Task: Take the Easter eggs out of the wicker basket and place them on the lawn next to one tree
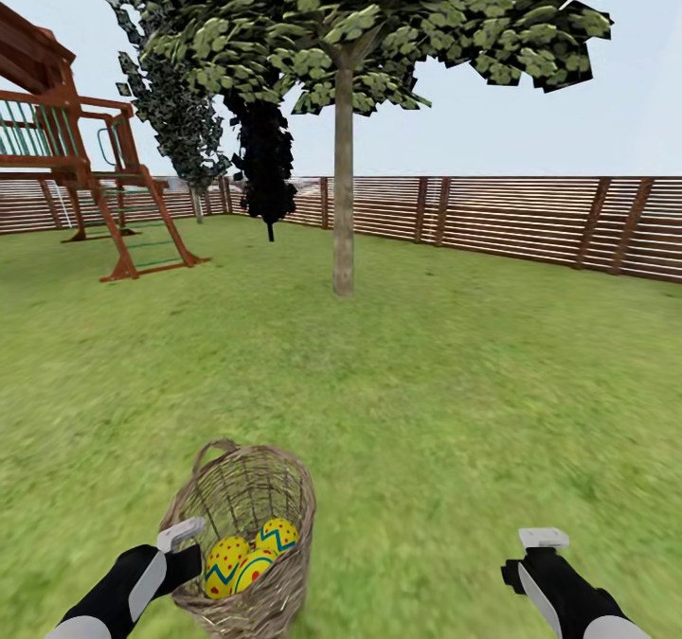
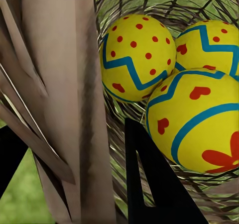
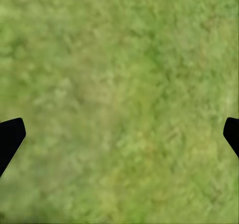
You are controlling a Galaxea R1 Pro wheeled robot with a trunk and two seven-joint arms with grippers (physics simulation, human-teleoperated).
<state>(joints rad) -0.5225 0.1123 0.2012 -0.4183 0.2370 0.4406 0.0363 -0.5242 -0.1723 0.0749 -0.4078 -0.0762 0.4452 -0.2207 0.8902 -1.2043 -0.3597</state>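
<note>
The wicker basket (image 1: pixel 287 590) hangs tilted at the lower left, over the lawn (image 1: pixel 426 383). Three Easter eggs lie inside it: one with red dots (image 2: pixel 137 55), one behind it (image 2: pixel 211 42) and one with hearts (image 2: pixel 199 119). They also show in the head view (image 1: pixel 227 563). My left gripper (image 1: pixel 189 549) is shut on the basket's rim, with one black finger (image 2: pixel 149 184) inside by the eggs and the woven wall (image 2: pixel 59 84) between the two. My right gripper (image 1: pixel 542 549) is open over bare grass (image 3: pixel 119 84), holding nothing. The tree (image 1: pixel 343 194) with the pale trunk stands straight ahead.
A brown slat fence (image 1: pixel 530 218) closes the garden at the back and right. A wooden playset (image 1: pixel 85 175) stands at the far left. A nearly black-leaved tree (image 1: pixel 263 161) and a dark mottled tree (image 1: pixel 180 118) grow by the fence. Open grass lies between me and the pale trunk.
</note>
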